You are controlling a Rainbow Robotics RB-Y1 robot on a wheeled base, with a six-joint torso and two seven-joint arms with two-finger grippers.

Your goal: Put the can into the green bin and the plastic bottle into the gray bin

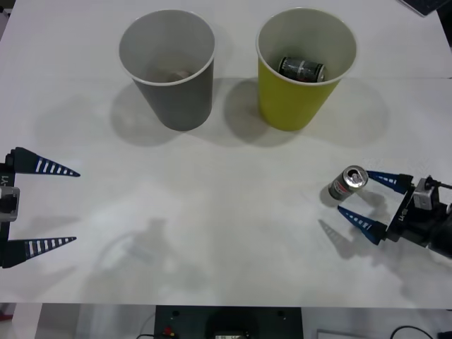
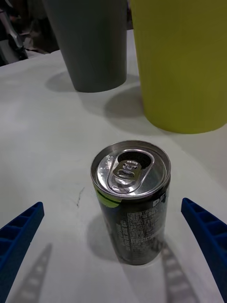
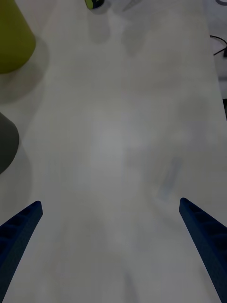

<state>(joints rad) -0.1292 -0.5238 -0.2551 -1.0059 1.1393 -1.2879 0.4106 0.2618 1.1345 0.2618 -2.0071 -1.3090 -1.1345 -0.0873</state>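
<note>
While the can (image 1: 347, 183) stands upright on the tabletop (image 1: 212, 212) at our right side, we are moving our right gripper (image 1: 352, 191) up to it with its fingers spread wide, one blue finger on each side and neither touching the metal yet. From the right wrist view the can (image 2: 131, 203) sits nearer the right fingertip, pull tab up, so a slight shift that way should let the squeeze catch its round wall evenly. The green bin (image 1: 305, 67) stands further forward on the same side, near enough that the lift looks like a short carry; a darker can (image 1: 301, 69) already lies inside it. The gray bin (image 1: 168, 67) stands just beside the green one, apart from it, with something small and indistinct at its bottom. Our left gripper (image 1: 78, 206) waits open and empty at the left edge of the tabletop, well away from both bins, which keeps it clear of the right arm's path.
</note>
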